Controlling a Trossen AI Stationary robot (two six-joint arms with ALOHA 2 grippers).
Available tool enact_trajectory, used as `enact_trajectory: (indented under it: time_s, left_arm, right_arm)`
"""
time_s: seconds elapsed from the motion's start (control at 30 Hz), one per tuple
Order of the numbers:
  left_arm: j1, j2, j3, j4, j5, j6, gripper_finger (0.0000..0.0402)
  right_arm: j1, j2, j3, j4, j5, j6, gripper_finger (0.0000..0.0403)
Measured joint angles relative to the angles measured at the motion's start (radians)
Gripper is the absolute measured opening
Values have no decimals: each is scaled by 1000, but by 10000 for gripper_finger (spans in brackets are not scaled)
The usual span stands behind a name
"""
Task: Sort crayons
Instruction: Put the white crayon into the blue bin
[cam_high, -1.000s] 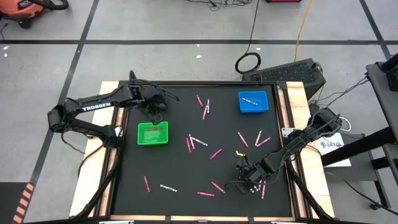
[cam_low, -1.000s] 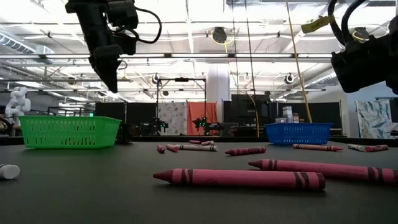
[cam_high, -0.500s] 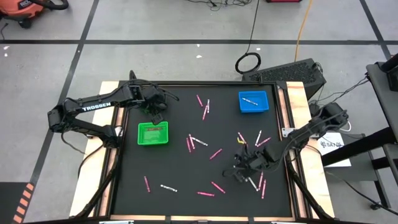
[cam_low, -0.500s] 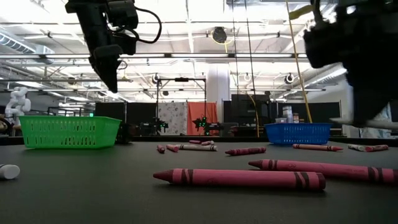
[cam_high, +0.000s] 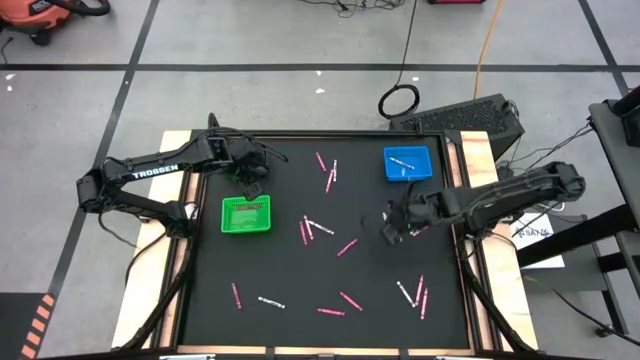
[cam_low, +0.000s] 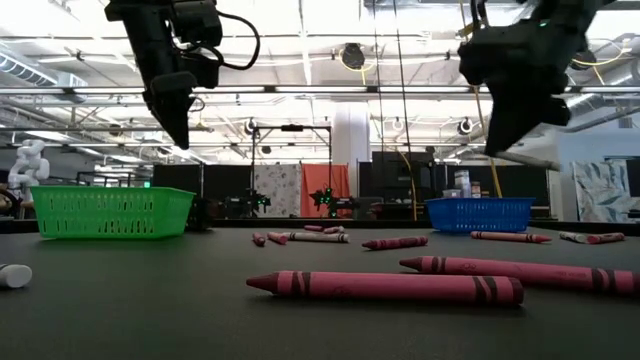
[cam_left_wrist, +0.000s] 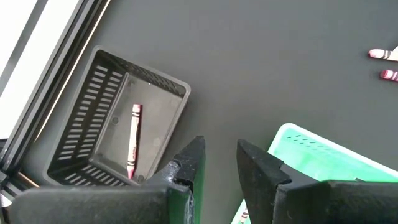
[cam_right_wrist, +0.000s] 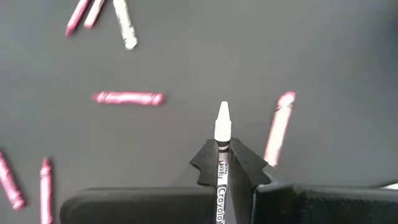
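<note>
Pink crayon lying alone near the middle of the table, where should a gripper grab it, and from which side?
Take the pink crayon at mid-length, coming straight down from above. It lies flat and slanted on the black mat, so the jaws should probably turn to close across its thin width, not along it. Nothing touches it, so there looks to be room on both sides.
</note>
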Motion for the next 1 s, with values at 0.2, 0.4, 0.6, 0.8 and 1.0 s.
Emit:
enact_trajectory:
  time_s: [0.2, 0.4, 0.6, 0.8, 1.0]
  left_arm:
    - [0, 0, 0, 50, 0, 15, 92]
    - [0, 0, 0, 156, 17, 92, 92]
    - [0, 0, 0, 225, 31, 132, 92]
    - [-2, 1, 0, 293, 81, 175, 92]
    - [-37, 18, 0, 353, 196, 179, 92]
  right_arm:
    - [-192, -58, 1, -36, 24, -179, 0]
    - [-394, -71, 1, -35, 49, -375, 0]
    - [-586, -70, 1, 25, 76, -539, 0]
    - [-720, -70, 2, 85, 135, -663, 0]
    - [-793, -43, 2, 88, 119, -774, 0]
